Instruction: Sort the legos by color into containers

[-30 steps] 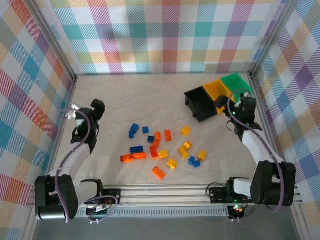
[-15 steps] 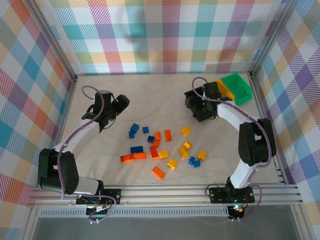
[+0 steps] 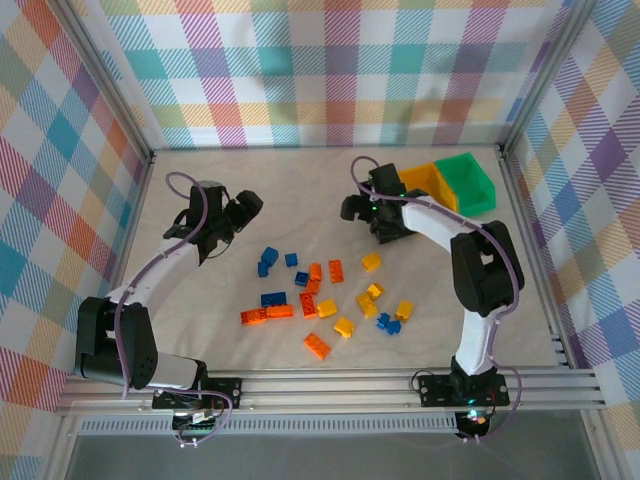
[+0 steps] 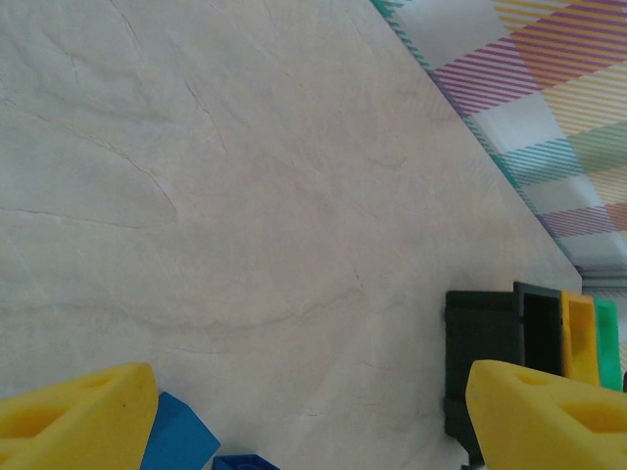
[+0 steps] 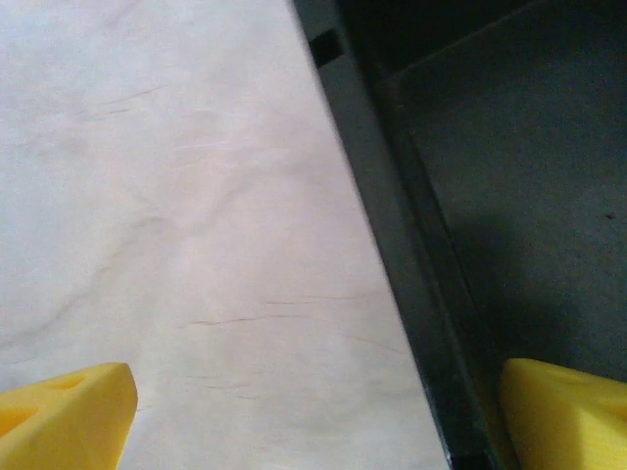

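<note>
Your left hand (image 3: 243, 207) was spread wide and empty above the bare tabletop (image 3: 290, 180), its fingers aimed toward the bins. Your right hand (image 3: 365, 208) was spread too, holding nothing, one finger over the tabletop and the other over the black bin (image 5: 387, 225). The row's long axis ran from black toward the far right, through the yellow-orange bin (image 3: 425, 181) to the green bin (image 3: 468, 182). The legos (image 3: 336, 270) lay scattered mid-tabletop, and the long orange brick (image 3: 266, 314) lay lengthwise left to right.

A lab test cell: plaid cloth walls (image 3: 330, 70) on aluminium framing (image 3: 330, 385) enclose the table (image 3: 300, 190).
</note>
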Tool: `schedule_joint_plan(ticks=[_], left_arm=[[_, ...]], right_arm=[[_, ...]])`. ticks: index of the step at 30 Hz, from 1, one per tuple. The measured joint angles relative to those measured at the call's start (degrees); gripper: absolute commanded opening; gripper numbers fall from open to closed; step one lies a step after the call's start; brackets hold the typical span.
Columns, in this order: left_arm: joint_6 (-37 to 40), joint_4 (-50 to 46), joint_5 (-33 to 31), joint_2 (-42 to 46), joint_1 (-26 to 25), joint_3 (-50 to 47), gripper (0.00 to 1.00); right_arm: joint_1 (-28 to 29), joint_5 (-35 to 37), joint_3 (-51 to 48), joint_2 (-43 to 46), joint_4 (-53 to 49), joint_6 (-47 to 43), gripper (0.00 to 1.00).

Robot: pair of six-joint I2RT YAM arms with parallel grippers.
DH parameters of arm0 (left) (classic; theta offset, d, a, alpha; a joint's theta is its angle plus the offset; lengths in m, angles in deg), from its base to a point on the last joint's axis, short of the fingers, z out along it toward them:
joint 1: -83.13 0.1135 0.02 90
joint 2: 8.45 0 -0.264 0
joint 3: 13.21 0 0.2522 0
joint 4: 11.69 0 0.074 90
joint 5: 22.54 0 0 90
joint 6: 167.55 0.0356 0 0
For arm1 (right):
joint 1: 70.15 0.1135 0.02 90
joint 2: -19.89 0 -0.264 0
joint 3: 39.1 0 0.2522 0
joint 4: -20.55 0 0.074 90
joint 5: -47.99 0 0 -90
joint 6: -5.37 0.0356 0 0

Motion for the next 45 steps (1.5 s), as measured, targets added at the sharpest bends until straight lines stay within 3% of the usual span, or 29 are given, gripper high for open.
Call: schedule_joint_plan(ticks=[7, 13, 17, 24, 29, 38, 45], left_arm=[[-0.26, -0.85, 1.57, 0.02, 2.78, -1.53, 0.82], [-0.39, -0.96, 2.58, 0.00, 4.42, -2.47, 0.78], [-0.02, -1.51, 2.97, -2.25, 3.08, -0.02, 0.77], [4.68, -6.34, -1.90, -15.98, -8.81, 17.81, 0.74], [9.42, -11.76, -7.02, -27.43, -15.47, 30.25, 0.66], [14.23, -18.84, -11.69, -39.74, -17.73, 40.26, 0.56], [18.43, -20.70, -13.44, -41.70, -18.23, 42.18, 0.36]], right_arm=[[8.68, -3.82, 9.92, -6.40, 2.19, 4.22, 0.94], [11.72, -4.33, 11.65, -5.75, 3.69, 5.33, 0.94], [9.94, -1.27, 5.92, 0.44, 4.00, 5.46, 0.93], [3.04, 4.17, -5.31, 13.64, 2.14, 5.25, 0.93], [0.11, 5.84, -12.66, 21.00, 1.03, 4.81, 0.93], [-2.43, 5.86, -19.96, 27.50, 0.37, 3.96, 0.94], [-4.48, 5.86, -21.51, 30.58, 0.44, 3.91, 0.94]])
